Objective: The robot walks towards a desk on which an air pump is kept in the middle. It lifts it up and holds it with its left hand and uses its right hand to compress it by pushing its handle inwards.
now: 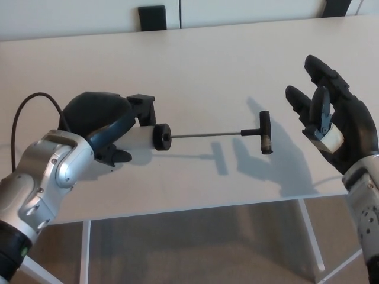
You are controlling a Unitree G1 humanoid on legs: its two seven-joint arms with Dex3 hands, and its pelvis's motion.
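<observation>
Your air pump hangs left of centre over the desk, rod out, T-handle right of centre. Your left hand grips what's probably its white barrel; your right hand spreads wide, just beside the handle.
</observation>
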